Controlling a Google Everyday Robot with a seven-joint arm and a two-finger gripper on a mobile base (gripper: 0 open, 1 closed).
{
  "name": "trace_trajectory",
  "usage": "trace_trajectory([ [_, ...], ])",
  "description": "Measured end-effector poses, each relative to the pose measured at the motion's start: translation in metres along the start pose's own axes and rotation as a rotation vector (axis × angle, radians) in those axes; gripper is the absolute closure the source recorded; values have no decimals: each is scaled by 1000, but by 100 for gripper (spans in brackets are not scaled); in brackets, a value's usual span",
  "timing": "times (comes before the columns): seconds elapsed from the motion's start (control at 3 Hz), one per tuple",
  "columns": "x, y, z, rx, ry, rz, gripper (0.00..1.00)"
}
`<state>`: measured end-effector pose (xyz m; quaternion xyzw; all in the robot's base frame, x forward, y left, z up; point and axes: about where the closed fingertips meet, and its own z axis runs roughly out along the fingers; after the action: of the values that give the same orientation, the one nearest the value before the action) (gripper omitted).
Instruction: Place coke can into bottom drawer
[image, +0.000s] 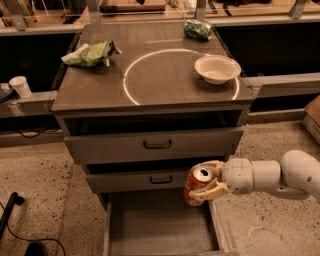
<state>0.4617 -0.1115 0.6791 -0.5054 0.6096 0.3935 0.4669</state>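
- The hand (204, 181) is low down on the right side, in front of the cabinet (70, 130).
- The hand pinches the coke can (198, 187). One finger sits behind the can and one sits in front of it.
- The coke can is red and orange with a silver top. It is tipped, so its top shows to the camera.
- The coke can is up in the air over the right side of the bottom drawer (150, 225), near the back of it.
- The can is just in front of the middle drawer (135, 181), close to that drawer's right end.
- The bottom drawer is pulled out. Its floor is flat and grey.
- The white arm (272, 175) comes in from the right edge and lies almost flat.
- The top drawer (110, 146) has a grey front and a dark handle, like the middle drawer.
- On the surface (95, 87) there is a thin white ring (125, 82).
- A white bowl (217, 68) sits on the right part of the ring.
- A green bag (90, 54) lies at the left of the surface, outside the ring.
- A second green bag (197, 29) lies at the back right corner.
- A paper cup (20, 86) stands on a low ledge to the left of the cabinet.
- A black cord (20, 222) lies on the speckled floor (45, 180) at the bottom left.
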Motion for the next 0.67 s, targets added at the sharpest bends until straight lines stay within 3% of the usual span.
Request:
trace_trajectory([
  [0.33,37,-6,6,50,42,-47,100],
  [0.67,109,-8,12,138,99,-130,100],
])
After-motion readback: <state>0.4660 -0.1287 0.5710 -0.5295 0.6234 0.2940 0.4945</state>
